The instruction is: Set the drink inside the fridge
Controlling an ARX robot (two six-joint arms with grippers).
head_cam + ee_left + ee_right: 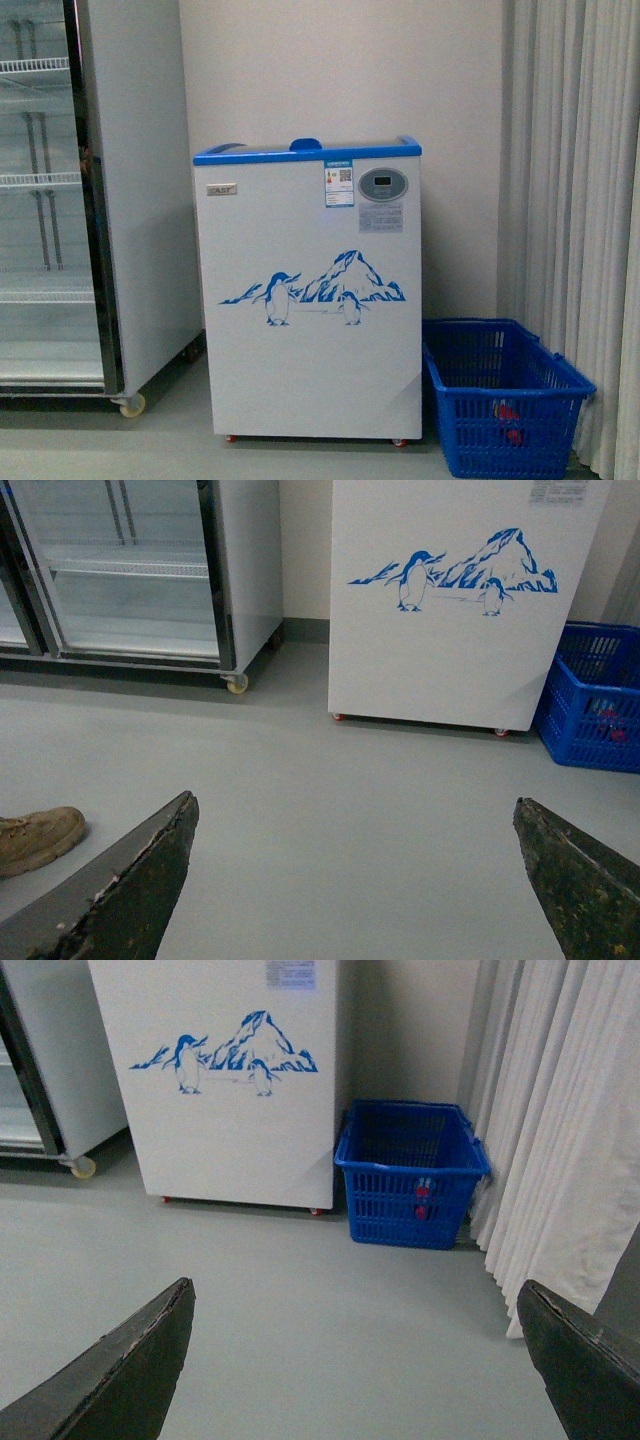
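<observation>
Front view puts the fridge [310, 300] straight ahead of me, standing on the grey floor [330, 770] against the back wall. It is white with a blue rim [300, 155] around the top, and a blue handle [306, 144] shows above that rim. A blue print of penguins and mountains [315, 290] runs across its front, with a sticker and a small oval panel higher up. Small red feet show under it.

Just beside the fridge, on my right, a blue plastic basket [480, 420] sits on the floor. A red object [508, 420] lies low inside it; it may be a drink, but it is too small to tell. Pale curtains [570, 200] hang behind and beside the basket.

On my left, near the fridge, stands a tall grey display fridge [130, 200] with a glass door and wire shelves, on casters.

My left gripper [352, 805] hangs over bare floor well apart from the fridge, its fingers spread wide with nothing between them. A tan shoe [38, 838] rests on the floor at the edge of that wrist view. My right gripper [355, 1287] is also spread wide and holds nothing.
</observation>
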